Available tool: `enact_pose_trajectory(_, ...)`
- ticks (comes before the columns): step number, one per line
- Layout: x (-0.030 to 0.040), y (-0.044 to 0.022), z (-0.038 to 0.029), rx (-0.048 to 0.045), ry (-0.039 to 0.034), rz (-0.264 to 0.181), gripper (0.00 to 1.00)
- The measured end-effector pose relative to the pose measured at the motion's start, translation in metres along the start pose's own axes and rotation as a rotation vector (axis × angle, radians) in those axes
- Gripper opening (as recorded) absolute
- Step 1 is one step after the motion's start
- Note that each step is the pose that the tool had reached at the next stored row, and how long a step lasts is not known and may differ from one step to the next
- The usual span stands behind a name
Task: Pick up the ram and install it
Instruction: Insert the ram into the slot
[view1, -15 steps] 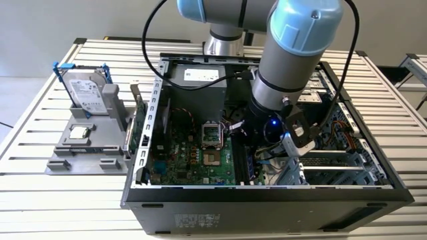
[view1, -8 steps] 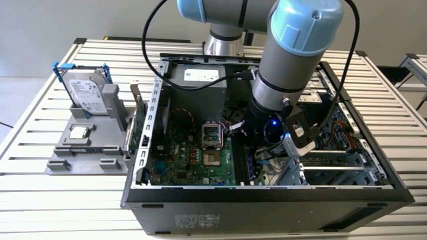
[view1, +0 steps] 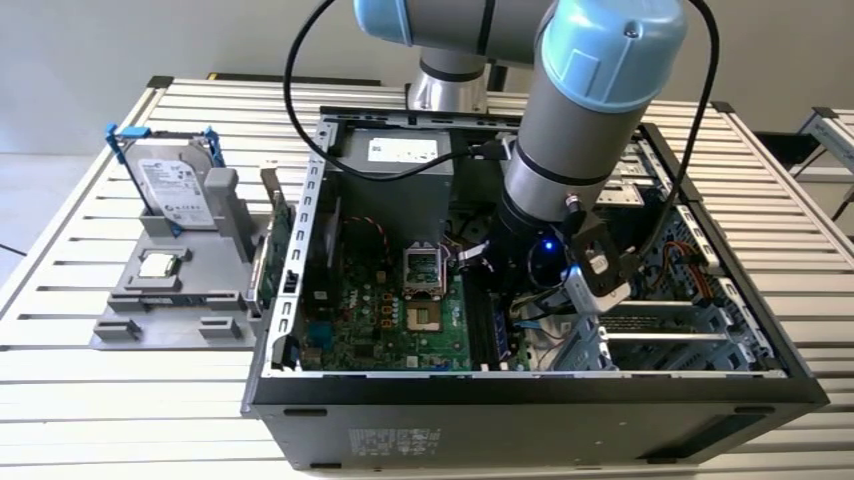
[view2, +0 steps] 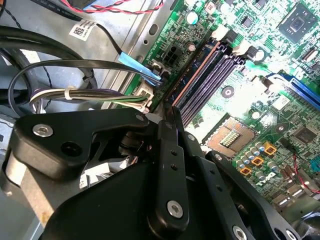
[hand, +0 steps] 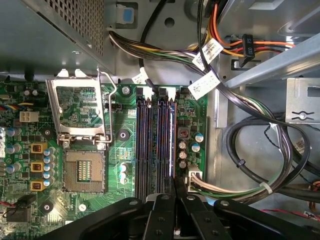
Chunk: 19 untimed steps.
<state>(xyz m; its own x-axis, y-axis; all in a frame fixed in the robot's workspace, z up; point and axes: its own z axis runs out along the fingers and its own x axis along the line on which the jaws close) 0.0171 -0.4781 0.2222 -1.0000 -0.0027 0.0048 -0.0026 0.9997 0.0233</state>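
My gripper (view1: 507, 305) is lowered inside the open computer case (view1: 534, 388), down at the motherboard. In both wrist views its black fingers (hand: 165, 200) are pressed together, and the gripper (hand: 175, 181) (view2: 167, 107) has its tips at one end of the dark memory slots (hand: 155, 140) (view2: 210, 70), over the outermost slot beside the cable bundle. I see nothing between the fingers. I cannot tell whether the ram sits in that slot. A narrow green board (view1: 278, 250) stands on edge between the tray and the case wall; it looks like an expansion card, not the ram.
The open processor socket (hand: 82, 170) (view1: 420, 268) lies beside the slots. Bundled cables (hand: 250, 150) crowd the other side. On the exterior view's left, a grey tray (view1: 174, 330) holds a silver hard drive (view1: 174, 185) and a small processor chip (view1: 158, 265).
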Motion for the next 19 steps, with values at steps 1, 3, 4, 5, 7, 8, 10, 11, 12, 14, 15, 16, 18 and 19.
enact_pose_trajectory(1,0.0000,0.0000,0.0000,-0.0001,0.0000,0.000,0.00)
enact_pose_trajectory(3,0.0000,0.0000,0.0001,-0.0001,0.0000,0.000,0.00)
enact_pose_trajectory(4,0.0000,-0.0001,0.0001,0.0001,0.0000,0.000,0.00)
enact_pose_trajectory(5,0.0000,-0.0001,0.0002,0.0004,0.0001,0.000,0.00)
enact_pose_trajectory(7,0.0000,-0.0001,0.0008,0.0004,0.0000,0.000,0.00)
enact_pose_trajectory(8,0.0000,0.0000,0.0009,0.0005,0.0000,0.000,0.00)
enact_pose_trajectory(10,0.0000,-0.0001,0.0009,0.0007,0.0000,0.000,0.00)
enact_pose_trajectory(11,0.0000,0.0000,0.0010,0.0006,0.0000,0.000,0.00)
enact_pose_trajectory(12,0.0000,-0.0001,0.0010,0.0006,0.0000,0.000,0.00)
enact_pose_trajectory(14,0.0000,-0.0001,0.0010,0.0011,-0.0001,0.000,0.00)
enact_pose_trajectory(15,0.0000,-0.0002,0.0012,0.0006,-0.0003,0.000,1.00)
enact_pose_trajectory(16,0.0000,-0.0001,0.0013,0.0003,-0.0001,0.000,1.00)
enact_pose_trajectory(18,0.0000,-0.0001,0.0013,0.0002,-0.0001,0.000,1.00)
enact_pose_trajectory(19,0.0000,-0.0001,0.0013,0.0006,0.0000,0.000,1.00)
